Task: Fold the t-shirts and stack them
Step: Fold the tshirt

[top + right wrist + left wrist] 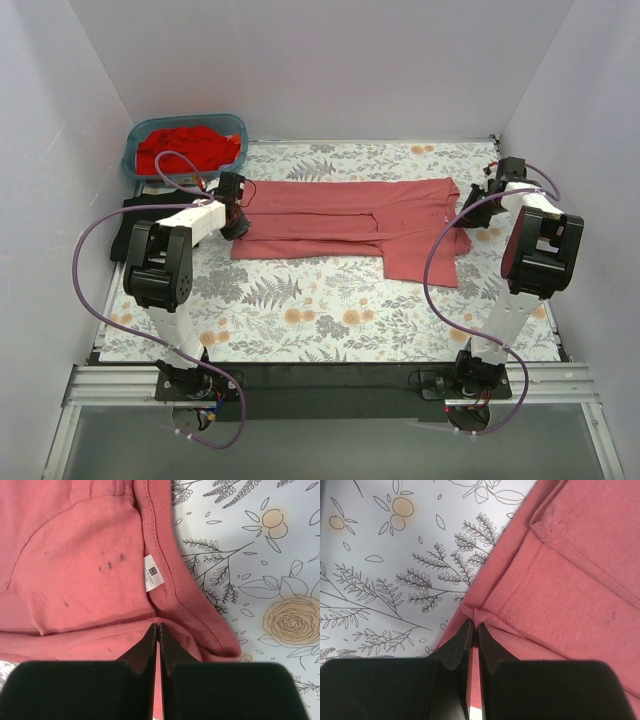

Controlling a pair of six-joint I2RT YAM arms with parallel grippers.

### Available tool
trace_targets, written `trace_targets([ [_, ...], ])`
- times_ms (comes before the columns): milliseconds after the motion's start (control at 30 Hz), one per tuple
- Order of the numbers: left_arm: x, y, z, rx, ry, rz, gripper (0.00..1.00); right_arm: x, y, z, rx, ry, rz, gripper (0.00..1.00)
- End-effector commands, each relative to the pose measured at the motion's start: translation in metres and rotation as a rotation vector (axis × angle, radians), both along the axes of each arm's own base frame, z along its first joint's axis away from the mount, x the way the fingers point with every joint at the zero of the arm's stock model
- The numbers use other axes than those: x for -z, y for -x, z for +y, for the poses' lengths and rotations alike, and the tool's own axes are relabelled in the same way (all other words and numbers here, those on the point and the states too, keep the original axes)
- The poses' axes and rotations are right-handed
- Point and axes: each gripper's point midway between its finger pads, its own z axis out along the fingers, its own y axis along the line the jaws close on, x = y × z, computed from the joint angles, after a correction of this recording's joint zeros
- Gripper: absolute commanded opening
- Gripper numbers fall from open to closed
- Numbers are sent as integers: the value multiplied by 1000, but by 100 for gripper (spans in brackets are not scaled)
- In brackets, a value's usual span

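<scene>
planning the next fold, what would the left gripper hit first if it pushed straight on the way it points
The dusty salmon-pink cloth t-shirt: the left gripper is shut on its edge. Probably the floral-patterned table cover lies just beneath.

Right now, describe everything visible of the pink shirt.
The pink shirt is soft salmon knit with stitched hems, a white neck label and dark specks. It lies flat on the floral cover, folded into a long band, one flap reaching nearer at its right end. The left claw pinches its left edge; the right claw is shut on its collar end.
</scene>
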Motion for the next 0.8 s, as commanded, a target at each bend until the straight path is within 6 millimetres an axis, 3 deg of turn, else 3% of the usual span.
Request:
trace_targets([
  [0, -4, -1, 16, -41, -50, -18, 0, -23, -19, -3, 5, 19, -87, 6],
  [233, -1, 3, 20, -60, -68, -7, 0, -19, -21, -6, 14, 32, -86, 6],
  [567, -4, 2, 22, -66, -78, -15, 0, -37, -26, -7, 30, 38, -133, 6],
  [767, -4, 3, 25, -75, -86, -15, 0, -27, -25, -7, 28, 34, -118, 6],
])
